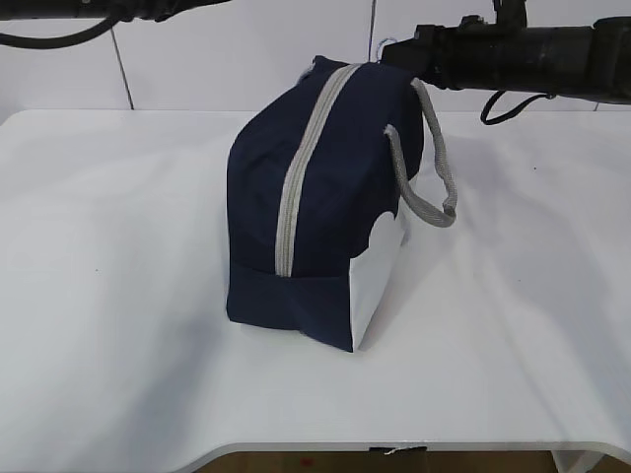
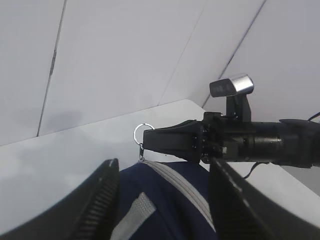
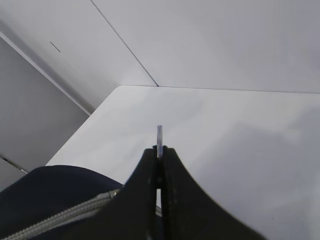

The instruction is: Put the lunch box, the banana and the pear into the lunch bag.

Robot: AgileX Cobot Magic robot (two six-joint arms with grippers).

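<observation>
The navy lunch bag (image 1: 315,227) lies on the white table with its grey zipper (image 1: 301,168) closed along the top. My right gripper (image 1: 389,51) is at the bag's far end, shut on the zipper's ring pull (image 3: 159,134). The left wrist view also shows the ring (image 2: 143,133) in that gripper's (image 2: 150,141) tip. My left gripper (image 2: 164,165) is open, with its fingers up in the air, away from the bag and not touching it. In the exterior view only its arm (image 1: 148,10) shows. The lunch box, banana and pear are out of view.
The bag's grey strap handle (image 1: 429,168) hangs over its right side, under the right arm (image 1: 532,54). The white table (image 1: 118,246) has its front edge near the bottom of the exterior view. A white wall stands behind the table.
</observation>
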